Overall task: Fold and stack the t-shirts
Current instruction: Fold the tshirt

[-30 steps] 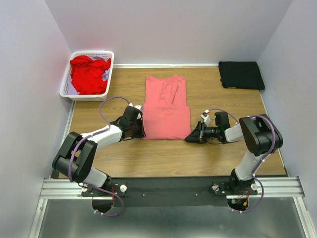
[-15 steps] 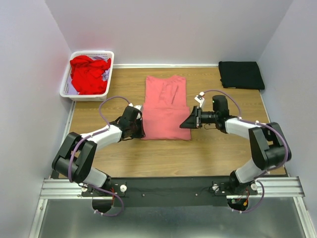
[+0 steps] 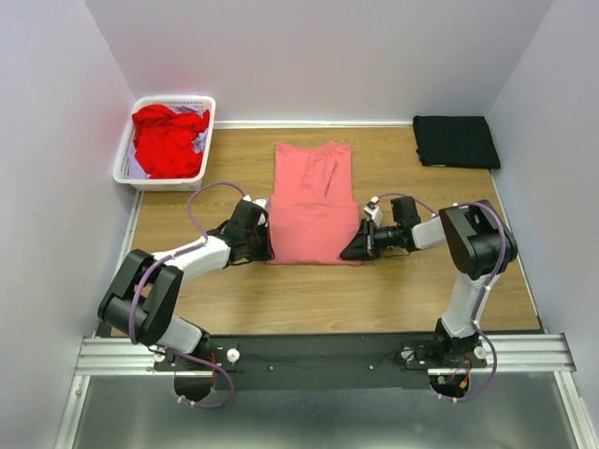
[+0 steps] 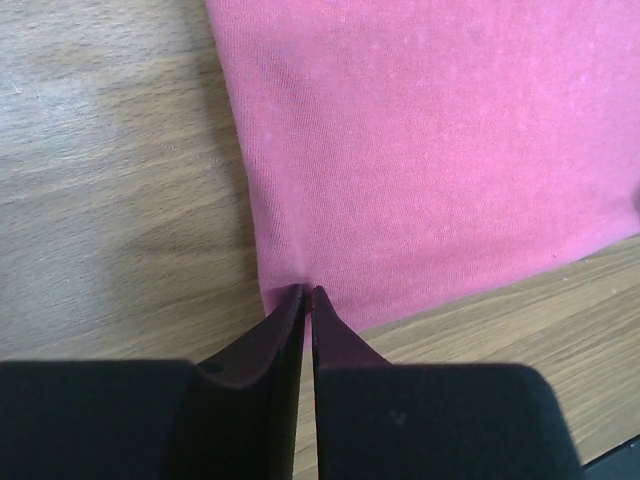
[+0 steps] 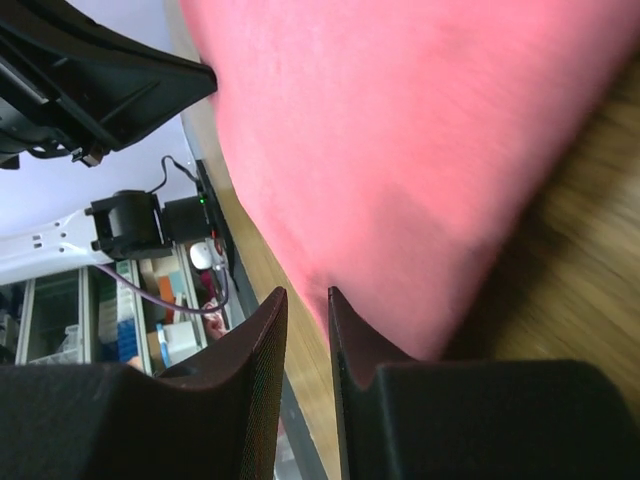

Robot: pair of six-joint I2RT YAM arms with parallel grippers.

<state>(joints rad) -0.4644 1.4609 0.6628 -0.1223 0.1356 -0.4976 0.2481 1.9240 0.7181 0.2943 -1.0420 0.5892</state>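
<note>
The salmon-pink t-shirt [image 3: 314, 201] lies flat mid-table, its near half doubled over. My left gripper [image 3: 267, 245] sits low at the shirt's near left corner. In the left wrist view that gripper [image 4: 308, 289] is shut on the pink hem [image 4: 430, 150]. My right gripper [image 3: 354, 248] rests at the near right corner. Seen from the right wrist, the right gripper [image 5: 306, 292] stands narrowly open, with bare wood showing in the gap and the pink cloth [image 5: 400, 150] reaching just to its tips. A red t-shirt [image 3: 168, 140] is bunched in the basket. A black t-shirt [image 3: 456, 140] lies folded at the far right.
The white lattice basket [image 3: 173, 100] stands at the far left corner against the wall, with some lilac cloth under the red shirt. Walls close in the table on the left, back and right. The arms' mounting rail [image 3: 318, 354] runs along the near edge.
My right gripper swung from the near right corner up along the shirt's right edge, then came back down to that corner. The left gripper kept its hold and place.
</note>
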